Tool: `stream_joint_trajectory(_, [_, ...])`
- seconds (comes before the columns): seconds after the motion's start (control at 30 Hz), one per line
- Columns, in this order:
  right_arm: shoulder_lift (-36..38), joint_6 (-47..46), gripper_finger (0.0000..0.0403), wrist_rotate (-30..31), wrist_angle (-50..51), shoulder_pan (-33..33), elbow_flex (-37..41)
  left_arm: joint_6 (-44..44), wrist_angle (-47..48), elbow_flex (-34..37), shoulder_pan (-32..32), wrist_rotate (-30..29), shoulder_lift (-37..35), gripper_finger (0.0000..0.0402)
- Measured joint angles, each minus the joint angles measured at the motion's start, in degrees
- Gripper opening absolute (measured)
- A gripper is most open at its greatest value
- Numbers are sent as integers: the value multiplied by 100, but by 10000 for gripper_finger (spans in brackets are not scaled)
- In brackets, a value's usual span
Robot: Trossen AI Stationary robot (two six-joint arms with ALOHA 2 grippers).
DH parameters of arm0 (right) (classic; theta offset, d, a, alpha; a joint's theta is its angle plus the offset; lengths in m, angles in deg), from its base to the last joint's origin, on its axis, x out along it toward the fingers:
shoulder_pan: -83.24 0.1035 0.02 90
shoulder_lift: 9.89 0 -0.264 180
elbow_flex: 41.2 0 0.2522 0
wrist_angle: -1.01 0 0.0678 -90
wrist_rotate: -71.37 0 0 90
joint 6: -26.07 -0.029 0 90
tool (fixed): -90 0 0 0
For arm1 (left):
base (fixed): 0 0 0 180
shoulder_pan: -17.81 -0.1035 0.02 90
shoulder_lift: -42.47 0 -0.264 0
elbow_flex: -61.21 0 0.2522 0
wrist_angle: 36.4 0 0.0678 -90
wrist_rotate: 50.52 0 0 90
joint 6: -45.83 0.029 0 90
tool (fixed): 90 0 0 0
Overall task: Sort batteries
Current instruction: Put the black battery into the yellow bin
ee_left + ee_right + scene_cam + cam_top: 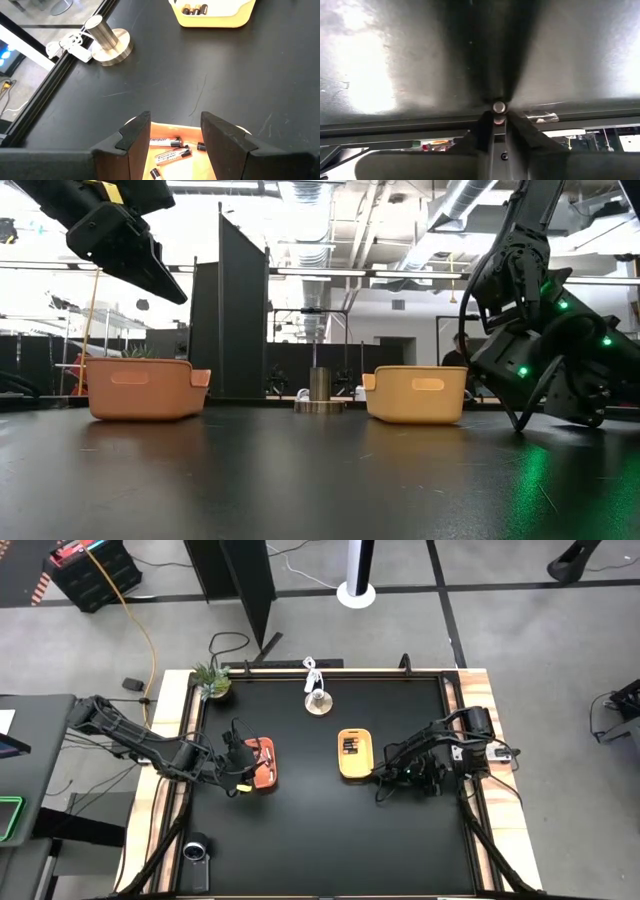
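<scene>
My left gripper point(175, 120) is open above the orange tray point(264, 764), well clear of it in the low view point(150, 270). Several whitish-silver batteries point(165, 143) lie in that tray. The yellow tray point(354, 768) at mid-table holds dark batteries point(195, 9). My right gripper point(383, 780) is low over the table, right of the yellow tray point(415, 395), and is shut on a small battery whose round silvery end point(498, 106) shows between its fingertips. My right gripper pinches a battery between its two fingertips point(487, 127); only the battery's round end point(498, 106) shows, seen end-on. The fingers slant down to the black tabletop point(518, 425). Whether the battery touches the table I cannot tell.
A short metal cylinder on a round base point(318, 700) stands near the table's far edge, with a white cable on it. A small plant point(212, 680) sits at the far left corner and a round black device point(195, 852) by the near left edge. A raised rail rims the table.
</scene>
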Motion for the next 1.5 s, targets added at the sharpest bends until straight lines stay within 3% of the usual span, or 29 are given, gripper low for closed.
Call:
stream_joint_trajectory(0.4, [-14, -341, 21, -158, 83, 27, -47, 0, 0, 0, 1, 0, 0, 169])
stream_joint_trajectory(0.6, [-22, -723, 61, -629, 117, 63, -66, 0, 2, 0, 0, 0, 0, 169])
stream_joint_trajectory(0.97, [-22, -988, 145, -871, 76, 68, -66, 2, 2, 0, 0, 0, 0, 169])
stream_joint_trajectory(1.5, [2, -1521, 124, -922, -35, 108, 2, 2, 2, 0, 0, 0, 0, 169])
